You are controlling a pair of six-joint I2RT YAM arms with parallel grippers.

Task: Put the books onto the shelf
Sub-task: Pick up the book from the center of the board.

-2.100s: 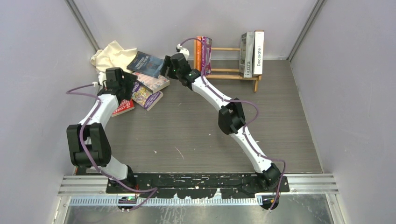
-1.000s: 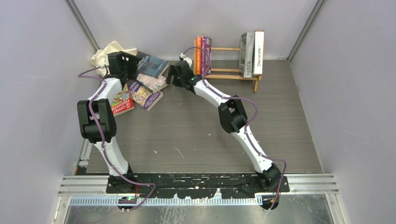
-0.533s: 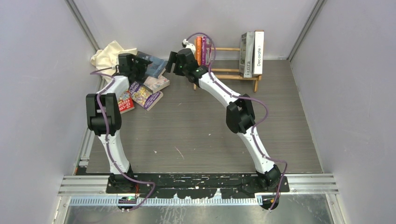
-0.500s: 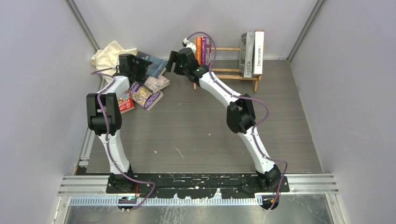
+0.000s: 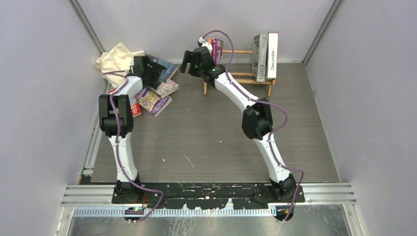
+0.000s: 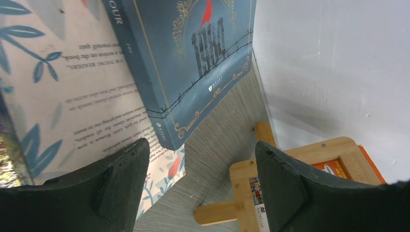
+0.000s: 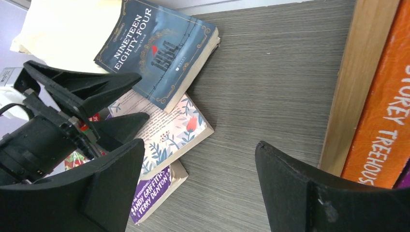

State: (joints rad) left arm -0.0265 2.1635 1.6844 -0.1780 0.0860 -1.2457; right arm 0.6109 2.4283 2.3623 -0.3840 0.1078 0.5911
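A loose pile of books lies at the back left: a dark blue book (image 5: 166, 69) (image 7: 159, 53) on top, a floral one (image 5: 168, 87) (image 7: 169, 135), a purple one (image 5: 155, 102) (image 7: 154, 191) and a red one (image 5: 132, 109). My left gripper (image 5: 155, 73) (image 6: 203, 188) is open low over the pile's right edge, beside the dark blue book (image 6: 193, 58), holding nothing. My right gripper (image 5: 187, 63) (image 7: 198, 188) is open and empty between the pile and the shelf (image 5: 242, 74) (image 7: 358, 82). Orange and purple books (image 5: 214, 49) stand at the shelf's left end and white-grey ones (image 5: 265, 56) at its right.
A cream cloth (image 5: 118, 56) lies crumpled in the back left corner behind the pile. Grey walls close in the back and both sides. The shelf's left end frame (image 6: 290, 159) sits just right of my right fingers. The left gripper (image 7: 138, 96) shows in the right wrist view.
My left arm has stretched back, carrying its gripper right across the pile to the dark blue book. My right gripper has moved back and right toward the shelf's left end, opening slightly wider.
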